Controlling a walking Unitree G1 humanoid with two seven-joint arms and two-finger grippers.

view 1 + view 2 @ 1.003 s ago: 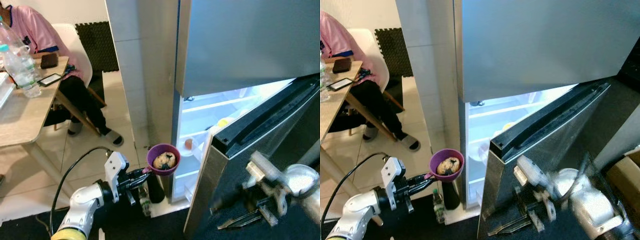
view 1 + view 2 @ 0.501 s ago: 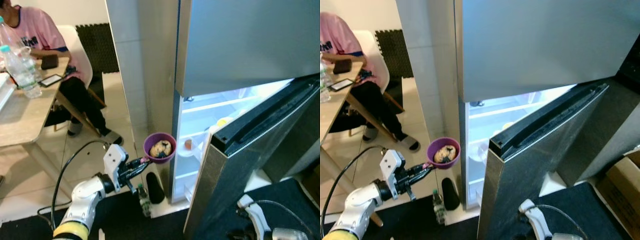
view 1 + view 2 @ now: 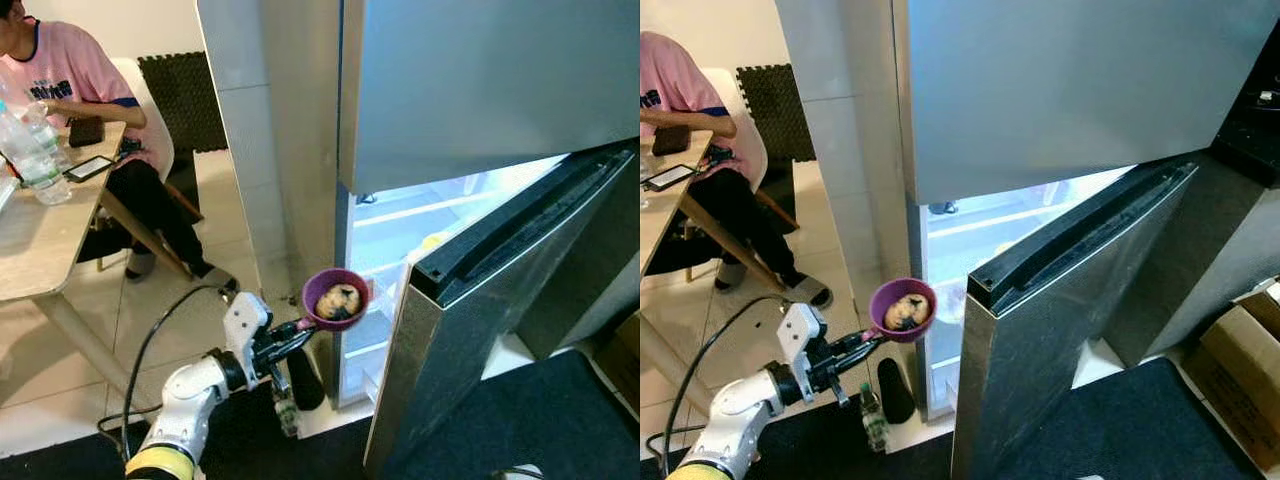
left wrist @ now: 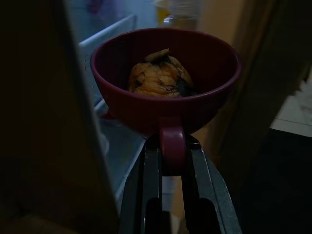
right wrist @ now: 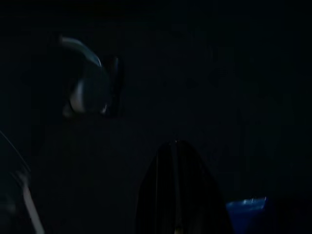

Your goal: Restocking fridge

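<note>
Left gripper (image 4: 171, 151): clamped the cup (image 3: 336, 298) handle
Cup: held a muffin (image 4: 159, 78)
Fridge (image 3: 400, 235): just beyond, door open
Right gripper (image 5: 176, 195): fingers together

What you can't make out here

Your right hand (image 5: 176, 190) sits in near-total darkness, its surroundings unreadable. The open fridge door (image 3: 480, 330) hides most of the lit shelves (image 3: 400, 215) behind it, but the food in the purple cup (image 4: 165, 83) looks like a muffin.
</note>
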